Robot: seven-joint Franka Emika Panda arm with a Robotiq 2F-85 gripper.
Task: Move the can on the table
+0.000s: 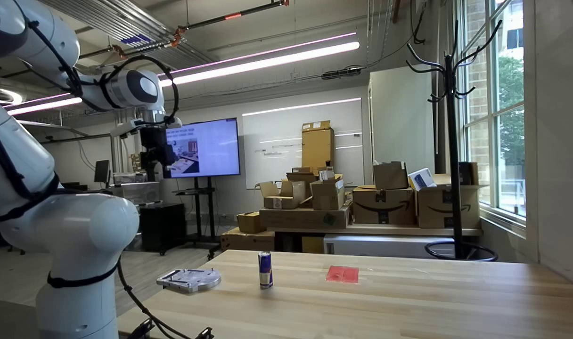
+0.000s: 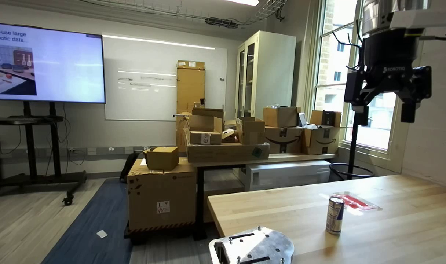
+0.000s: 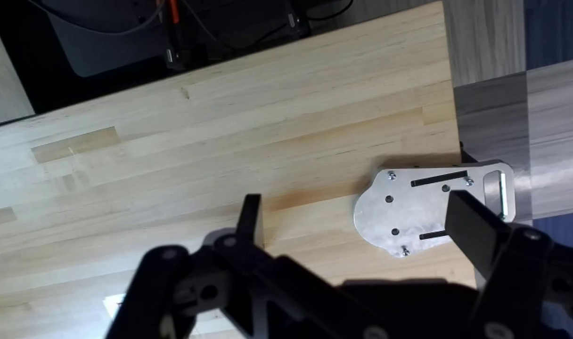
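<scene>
A slim blue and silver can (image 1: 266, 270) stands upright on the wooden table (image 1: 409, 306). The can (image 2: 335, 216) also shows in an exterior view, in front of a red patch. It does not show in the wrist view. My black gripper (image 2: 385, 115) hangs high above the table, pointing down, well apart from the can. The gripper (image 3: 356, 207) is open in the wrist view, its fingers wide apart with nothing held between them. In an exterior view the gripper (image 1: 156, 167) is seen from the side against the screen.
A silver metal plate with slots (image 3: 409, 207) lies at the table's corner, partly past its edge; it shows in both exterior views (image 1: 189, 279) (image 2: 256, 246). A red patch (image 1: 342, 274) is taped flat on the table. Cardboard boxes (image 1: 383, 205) and a coat stand (image 1: 451, 141) stand behind.
</scene>
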